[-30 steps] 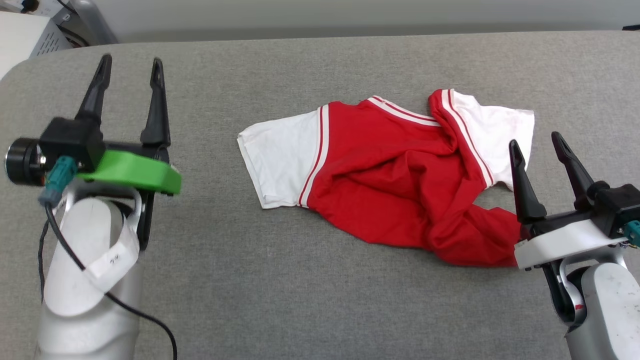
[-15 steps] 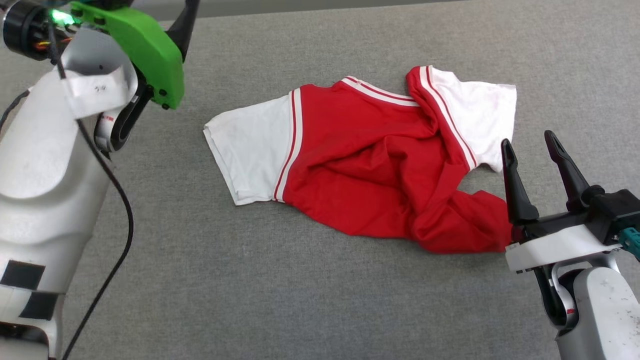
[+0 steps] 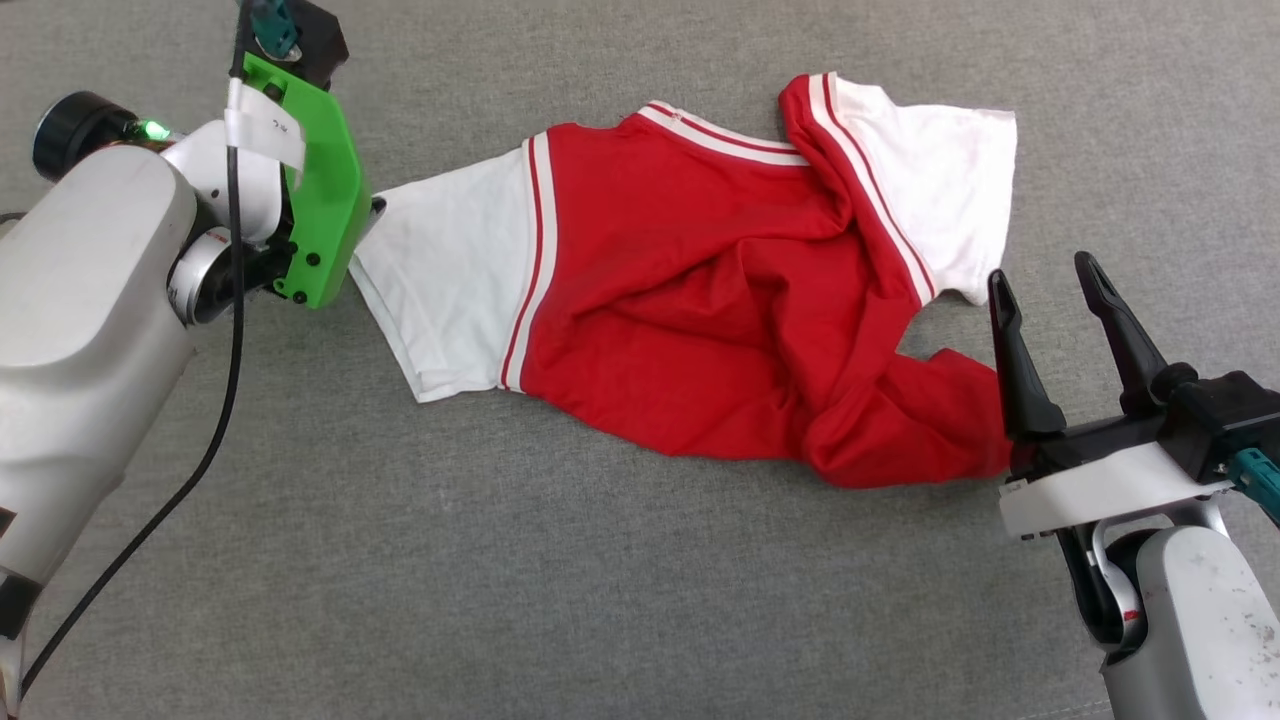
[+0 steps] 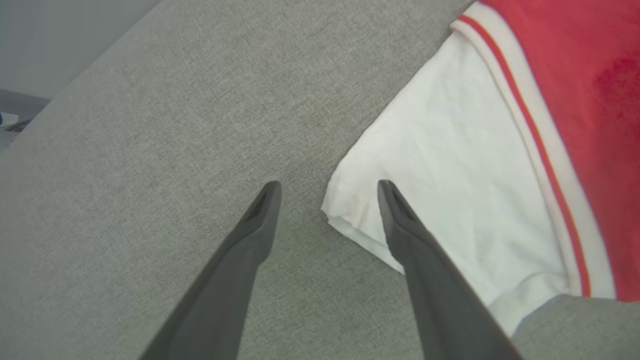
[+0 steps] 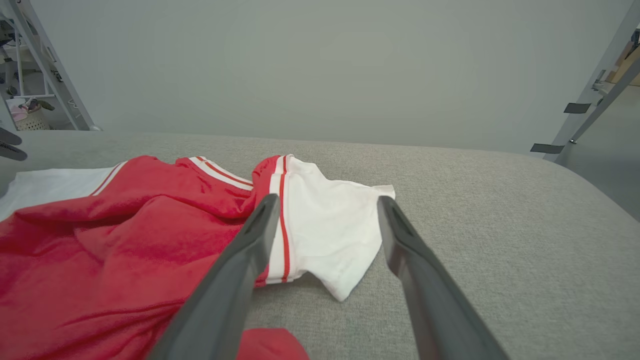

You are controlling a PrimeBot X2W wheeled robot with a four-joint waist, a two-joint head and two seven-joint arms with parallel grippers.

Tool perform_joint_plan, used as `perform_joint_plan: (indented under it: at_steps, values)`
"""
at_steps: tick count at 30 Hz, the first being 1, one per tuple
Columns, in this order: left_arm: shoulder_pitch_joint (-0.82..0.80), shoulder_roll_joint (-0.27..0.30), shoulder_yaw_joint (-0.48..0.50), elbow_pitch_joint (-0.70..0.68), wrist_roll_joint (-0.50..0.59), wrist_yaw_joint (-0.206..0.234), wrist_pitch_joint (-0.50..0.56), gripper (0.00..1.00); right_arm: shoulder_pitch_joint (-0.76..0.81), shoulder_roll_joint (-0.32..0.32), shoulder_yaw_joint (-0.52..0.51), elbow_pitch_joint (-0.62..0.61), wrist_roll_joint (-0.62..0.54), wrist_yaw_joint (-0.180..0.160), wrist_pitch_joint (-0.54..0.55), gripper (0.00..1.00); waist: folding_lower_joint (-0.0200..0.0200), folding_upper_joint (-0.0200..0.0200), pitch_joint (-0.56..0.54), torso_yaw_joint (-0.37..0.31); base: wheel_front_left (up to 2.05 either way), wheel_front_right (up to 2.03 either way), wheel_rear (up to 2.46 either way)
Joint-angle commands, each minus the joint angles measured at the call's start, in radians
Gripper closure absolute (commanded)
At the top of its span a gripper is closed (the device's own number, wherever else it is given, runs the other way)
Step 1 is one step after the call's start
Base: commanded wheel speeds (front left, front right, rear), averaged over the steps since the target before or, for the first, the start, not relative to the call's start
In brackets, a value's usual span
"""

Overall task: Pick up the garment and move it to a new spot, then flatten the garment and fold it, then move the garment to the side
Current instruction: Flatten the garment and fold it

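The garment [image 3: 700,330] lies crumpled on the grey table [image 3: 500,600], stretched sideways from one white sleeve to the other. The left gripper [image 4: 327,187] is nearer: it hangs wide open and empty, with the corner of the white sleeve [image 4: 450,175] right between its fingers, while the right gripper [image 3: 1042,268], also wide open and empty, sits just beside the bunched red end. The red middle is so scrunched that I cannot tell where the bottom edge is.

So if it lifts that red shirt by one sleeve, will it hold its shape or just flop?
Probably flop: the shirt lies creased and bunched, so it should drape and hang. It looks thin, so likely light. On the fabric-covered table it may drag rather than slide.
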Motion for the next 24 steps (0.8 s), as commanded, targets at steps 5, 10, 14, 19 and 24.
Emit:
perform_joint_plan:
  at_steps: [5, 10, 14, 19, 24]
  values:
    - [-0.021, 0.011, -0.084, 0.05, -0.065, -0.003, 0.04, 0.0, -0.041, 0.001, 0.013, -0.001, 0.003, -0.001, 0.0, 0.0, 0.0, 0.0, 0.052, -0.03, 0.0, 0.0, 0.0]
    - [0.002, 0.023, -0.199, 0.069, -0.108, -0.003, 0.087, 0.0, -0.049, 0.0, 0.014, 0.008, 0.006, -0.001, -0.001, 0.0, 0.0, 0.0, 0.062, -0.039, 0.0, 0.0, 0.0]
    - [-0.004, 0.042, -0.265, 0.051, -0.14, -0.003, 0.055, 1.0, -0.05, 0.001, 0.008, 0.015, 0.006, -0.001, -0.002, 0.0, 0.0, 0.0, 0.051, -0.037, 0.0, 0.0, 0.0]
    - [-0.019, 0.059, -0.262, 0.038, -0.183, -0.003, -0.09, 1.0, -0.046, -0.012, -0.03, 0.017, 0.0, -0.001, -0.002, 0.0, 0.0, 0.0, 0.005, -0.011, 0.0, 0.0, 0.0]
    - [-0.013, 0.084, -0.228, 0.016, -0.203, -0.003, -0.263, 1.0, -0.05, -0.055, -0.092, 0.001, -0.001, -0.001, 0.015, 0.0, 0.0, 0.0, -0.048, 0.029, 0.0, 0.0, 0.0]
